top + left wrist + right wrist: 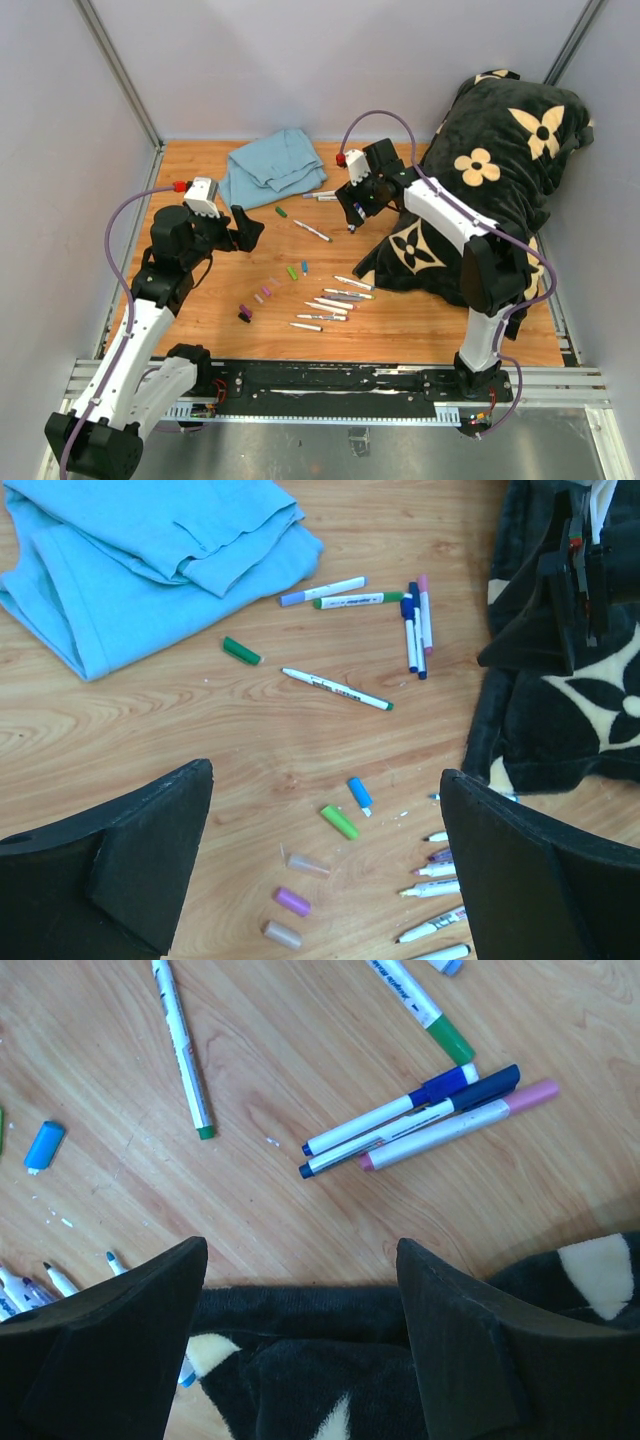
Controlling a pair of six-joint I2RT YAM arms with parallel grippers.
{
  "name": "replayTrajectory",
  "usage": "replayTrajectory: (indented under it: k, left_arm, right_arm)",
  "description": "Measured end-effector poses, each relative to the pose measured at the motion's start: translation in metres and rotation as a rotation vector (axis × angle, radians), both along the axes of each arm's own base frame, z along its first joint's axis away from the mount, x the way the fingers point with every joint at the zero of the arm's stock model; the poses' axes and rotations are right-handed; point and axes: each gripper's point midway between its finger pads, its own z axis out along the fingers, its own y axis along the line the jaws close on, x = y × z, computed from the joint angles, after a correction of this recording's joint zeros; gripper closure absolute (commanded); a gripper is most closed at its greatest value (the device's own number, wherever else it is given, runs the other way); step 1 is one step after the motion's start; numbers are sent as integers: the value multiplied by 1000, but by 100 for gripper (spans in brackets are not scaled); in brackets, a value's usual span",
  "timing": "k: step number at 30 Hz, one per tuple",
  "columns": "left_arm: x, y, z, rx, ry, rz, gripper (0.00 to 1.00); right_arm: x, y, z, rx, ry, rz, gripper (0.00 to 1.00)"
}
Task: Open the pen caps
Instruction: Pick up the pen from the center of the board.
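Several loose pen caps lie in a slanting row on the wooden table: blue (359, 793), light green (339, 821), clear (308, 864), purple (293, 901) and pinkish (282, 935). A dark green cap (241, 651) lies apart, near the cloth. Several uncapped markers (330, 300) lie side by side right of the row. Capped markers, blue (390, 1113), navy (415, 1123) and pink (460, 1123), lie together near the blanket edge. My left gripper (327, 780) hangs open above the cap row, holding nothing. My right gripper (300, 1250) is open and empty over the blanket's edge.
A folded light-blue cloth (270, 165) lies at the back of the table. A black blanket with cream flowers (490, 180) fills the right side, under the right arm. One marker with a green end (337, 689) lies alone mid-table. Grey walls close in the table.
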Motion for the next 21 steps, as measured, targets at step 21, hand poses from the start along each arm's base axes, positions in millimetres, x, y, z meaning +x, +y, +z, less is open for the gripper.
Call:
replayTrajectory:
  k: [21]
  left_arm:
    - [2,3,-6,-1,17,4,1]
  right_arm:
    - [53,-5,-13,-8,-9,-138,52]
